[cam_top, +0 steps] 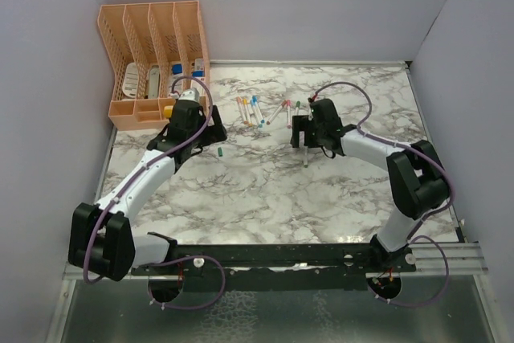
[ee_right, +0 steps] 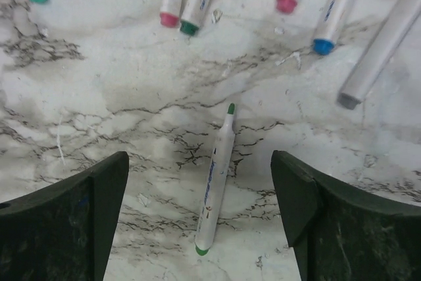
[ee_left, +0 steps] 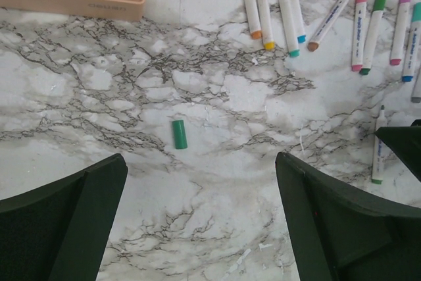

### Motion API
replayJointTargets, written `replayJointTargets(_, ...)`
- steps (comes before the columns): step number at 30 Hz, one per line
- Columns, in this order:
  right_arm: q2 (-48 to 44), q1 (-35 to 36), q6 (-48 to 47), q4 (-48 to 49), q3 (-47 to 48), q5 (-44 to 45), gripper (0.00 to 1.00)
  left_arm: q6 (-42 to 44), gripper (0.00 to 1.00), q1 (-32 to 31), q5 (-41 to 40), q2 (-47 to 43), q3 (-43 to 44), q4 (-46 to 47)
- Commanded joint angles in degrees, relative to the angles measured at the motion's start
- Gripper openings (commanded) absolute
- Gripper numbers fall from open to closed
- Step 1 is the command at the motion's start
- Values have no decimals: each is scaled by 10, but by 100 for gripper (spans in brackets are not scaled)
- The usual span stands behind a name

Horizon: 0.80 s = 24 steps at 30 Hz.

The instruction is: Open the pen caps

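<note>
Left tool (ee_left: 200,162): fingers spread wide, nothing pinched, hovering over the worktop (ee_left: 217,228). 1 loose green cap (ee_left: 179,134) lies flat on the marble. In the wrist view it sits in the gap, nearer the left finger, touching neither.

Everything below is placed from that green cap, top view:
- Right tool (ee_right: 200,162): off to the right of the cap, well apart. Fingers spread, gripping nothing.
- Green pen (ee_right: 216,182): uncapped, also right of the cap, lying flat under the right tool. It sits between the 2 fingers and touches neither. The bare tip points away from the arm bases, with a green plug at the near end.
- Other pens (ee_left: 283,4): behind and right of the cap, in 2 loose groups side by side, lying roughly parallel. The group nearer the cap is 4 pens with orange, yellow, teal and blue ends. The farther group shows brown, pink, green, pink and blue, plus a grey one at the frame edge. The farther group's tops that are in view have caps on. Most of the nearer group runs out of frame, so cannot tell.
- Organizer (cam_top: 157,62): peach, slotted, behind and left of the cap at the worktop's back-left corner. A blue-topped item sits in 1 front compartment.
</note>
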Motion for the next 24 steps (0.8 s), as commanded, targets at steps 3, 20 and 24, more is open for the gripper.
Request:
replayJointTargets(3,-20,-8,-18,-95,128,130,95,-26,99,-4,12,-63,-25,70)
replayJointTargets(20,146,-111,-7,-160,256,103,81,-66,96,-4,46,-149,-114,149)
replayJointTargets(24,154,-124,-8,-156,250,99,77,-70,96,-4,48,-151,-120,153)
